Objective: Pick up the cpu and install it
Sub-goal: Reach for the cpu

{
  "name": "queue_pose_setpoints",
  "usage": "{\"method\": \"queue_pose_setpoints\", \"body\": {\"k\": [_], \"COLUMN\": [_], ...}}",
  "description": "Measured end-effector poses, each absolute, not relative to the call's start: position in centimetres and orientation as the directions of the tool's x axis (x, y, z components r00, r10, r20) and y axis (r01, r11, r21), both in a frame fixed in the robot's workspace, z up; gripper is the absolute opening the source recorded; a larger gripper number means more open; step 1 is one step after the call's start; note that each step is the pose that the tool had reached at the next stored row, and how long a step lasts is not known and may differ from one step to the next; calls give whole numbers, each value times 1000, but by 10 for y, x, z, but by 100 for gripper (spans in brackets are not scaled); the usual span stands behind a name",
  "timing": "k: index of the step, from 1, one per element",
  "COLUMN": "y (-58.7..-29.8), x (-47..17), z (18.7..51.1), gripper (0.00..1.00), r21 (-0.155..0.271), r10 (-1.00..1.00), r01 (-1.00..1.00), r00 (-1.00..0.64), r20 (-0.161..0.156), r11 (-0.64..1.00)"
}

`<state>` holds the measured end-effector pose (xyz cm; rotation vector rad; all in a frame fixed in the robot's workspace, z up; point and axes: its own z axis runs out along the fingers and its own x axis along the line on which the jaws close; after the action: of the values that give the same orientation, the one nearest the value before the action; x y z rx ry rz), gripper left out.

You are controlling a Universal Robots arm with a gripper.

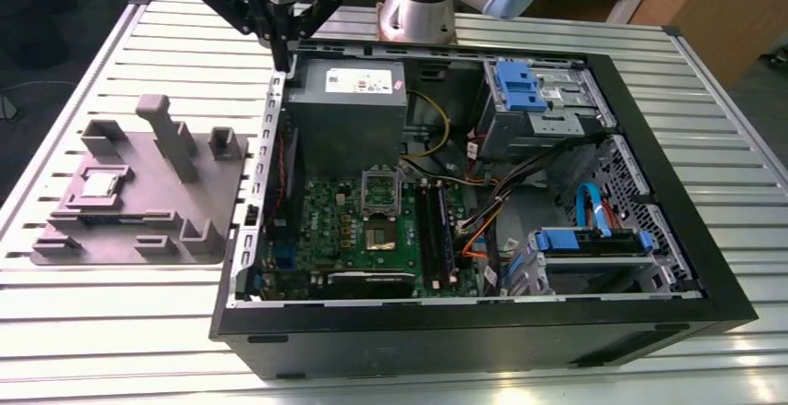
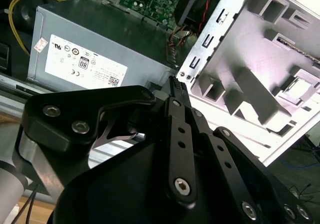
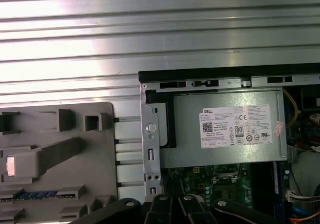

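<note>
at the exterior view's left, near the left edge of the slatted silver metal worktop [image 1: 124,331], i see the big grey plastic tray with upright posts [image 1: 216,204] lying flat. the cpu [image 1: 101,184], a small flat square chip with a silver-grey top, sits in a recess in the tray's left half with nothing touching it. just right of the tray stands the open black computer case [image 1: 493,331]. the grey metal power-supply box [image 1: 347,101] is in its far left corner and the green motherboard [image 1: 369,230] lies nearer the near wall. my arm's black gripper [image 1: 288,45] hangs over the case's far left corner, beside the power-supply box and well apart from the cpu. its fingers are pressed together with nothing between them. in the second wrist view the fingertips [image 2: 176,83] point at the case wall between box and tray. blue plastic drive brackets [image 1: 518,87] fill the case's right side.
</note>
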<state>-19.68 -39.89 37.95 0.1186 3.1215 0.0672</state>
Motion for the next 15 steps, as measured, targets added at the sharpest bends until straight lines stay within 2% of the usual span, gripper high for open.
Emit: {"method": "queue_pose_setpoints", "body": {"k": [15], "y": [-399], "x": [-200], "z": [377], "gripper": [10], "r21": [44], "r10": [76], "r01": [75], "r00": [-997], "r20": [-15], "r11": [996]}}
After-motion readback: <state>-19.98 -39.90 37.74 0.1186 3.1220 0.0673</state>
